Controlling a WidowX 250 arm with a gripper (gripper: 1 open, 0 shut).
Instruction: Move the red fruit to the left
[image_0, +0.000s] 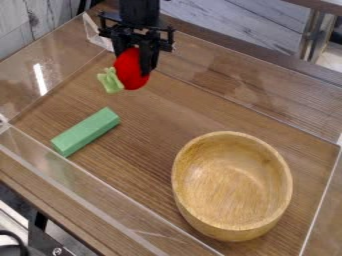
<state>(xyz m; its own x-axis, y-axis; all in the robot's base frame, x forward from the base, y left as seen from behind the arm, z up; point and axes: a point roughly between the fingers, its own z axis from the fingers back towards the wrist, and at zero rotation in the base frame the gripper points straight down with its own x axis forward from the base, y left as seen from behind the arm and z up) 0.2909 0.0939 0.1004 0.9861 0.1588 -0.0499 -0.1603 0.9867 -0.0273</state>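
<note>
The red fruit (130, 72) is a small glossy red toy with a light green leafy cap sticking out to its left. It hangs a little above the wooden table in the upper left of the camera view. My black gripper (135, 60) points straight down and is shut on the red fruit, its fingers clamped on either side of the red body. The fruit's top is hidden between the fingers.
A flat green rectangular block (86, 131) lies below and left of the fruit. A large wooden bowl (233, 185) sits at the lower right. Clear acrylic walls (40, 160) enclose the table, with a clear stand (94, 25) at the back left.
</note>
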